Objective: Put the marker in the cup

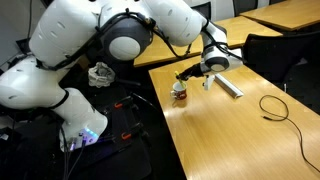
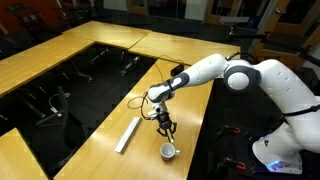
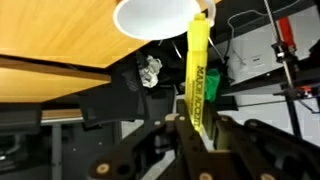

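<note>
While the gripper [image 3: 196,125] pinches the marker [image 3: 197,70] at the rim of the cup [image 3: 150,15] — top centre — releasing off-centre could drop it outside.

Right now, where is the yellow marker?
In the wrist view the yellow marker is clamped in the pincer, its far end by the white cup rim. In an exterior view the pincer hangs just above that cup.

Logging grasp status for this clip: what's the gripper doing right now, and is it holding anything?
The gripper: closed, holding the marker, close above the cup.
</note>
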